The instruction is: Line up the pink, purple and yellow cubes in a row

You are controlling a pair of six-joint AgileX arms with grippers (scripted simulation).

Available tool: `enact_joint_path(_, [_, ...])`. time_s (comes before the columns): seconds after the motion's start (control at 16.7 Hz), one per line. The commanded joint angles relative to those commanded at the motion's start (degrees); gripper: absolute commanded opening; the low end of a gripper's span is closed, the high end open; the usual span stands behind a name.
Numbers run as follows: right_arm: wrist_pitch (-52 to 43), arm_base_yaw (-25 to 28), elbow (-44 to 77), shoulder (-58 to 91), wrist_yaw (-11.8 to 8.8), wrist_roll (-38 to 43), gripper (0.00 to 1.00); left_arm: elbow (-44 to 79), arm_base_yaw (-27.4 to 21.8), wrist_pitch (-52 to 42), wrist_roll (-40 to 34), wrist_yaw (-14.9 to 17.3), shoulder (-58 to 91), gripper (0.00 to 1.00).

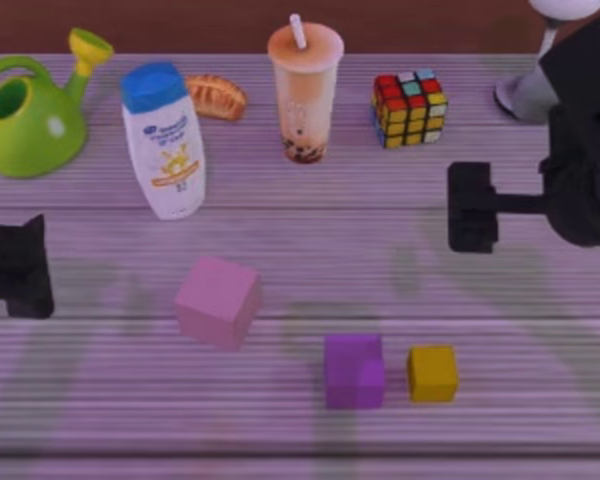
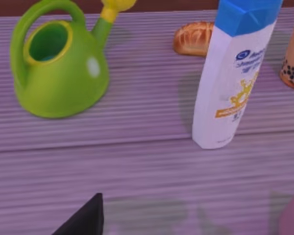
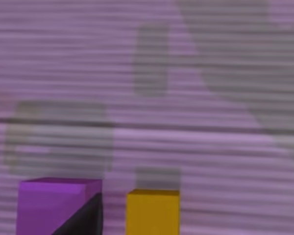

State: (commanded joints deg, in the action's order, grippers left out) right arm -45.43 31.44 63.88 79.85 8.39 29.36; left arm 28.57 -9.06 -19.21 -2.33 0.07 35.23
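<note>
Hovering over the right part of the table, the right gripper point(image 1: 473, 207) holds nothing; whether its fingers stand wide or narrow I cannot tell from these views. It is well apart from the cubes, which lie nearer the front edge. In the right wrist view only a dark fingertip shows, in front of the purple cube point(image 3: 51, 203), and the yellow cube point(image 3: 153, 211) stands just beside that cube with a small gap. From above, the purple cube point(image 1: 354, 371) and the yellow cube point(image 1: 432, 373) sit side by side in 1 line, the yellow one on the right. The pink cube point(image 1: 218, 301) is to their left and a little farther back, turned at an angle, so it is not in line with the other 2. The left gripper point(image 1: 20, 266) rests at the left edge of the table, empty, and its opening also cannot be told. Behind the cubes stand a green watering can point(image 1: 25, 110), a white bottle point(image 1: 163, 138), a bread roll point(image 1: 218, 96), a bubble tea cup point(image 1: 304, 92) and a puzzle cube point(image 1: 410, 108).
</note>
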Motion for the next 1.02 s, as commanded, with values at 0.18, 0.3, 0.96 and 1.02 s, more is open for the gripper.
enact_joint_path(0.18, [8.3, -6.9, -14.0, -19.1, 1.4, -7.2, 1.0, 12.3, -4.0, -8.9, -0.9, -0.1, 18.4, 1.0])
enact_joint_path(0.3, [13.9, -11.5, -23.5, -31.6, 1.5, -11.8, 1.0, 20.2, -6.6, -14.8, -1.4, -0.1, 30.1, 1.0])
enact_joint_path(0.96, [41.2, -28.9, -60.2, -75.0, -6.2, -27.9, 1.0, 55.8, -18.1, -39.5, -4.1, 0.0, 76.8, 1.0])
enact_joint_path(1.02, [42.8, -29.6, -61.6, -77.0, -7.0, -28.5, 1.0, 57.6, -18.7, -40.5, -4.2, 0.0, 78.9, 1.0])
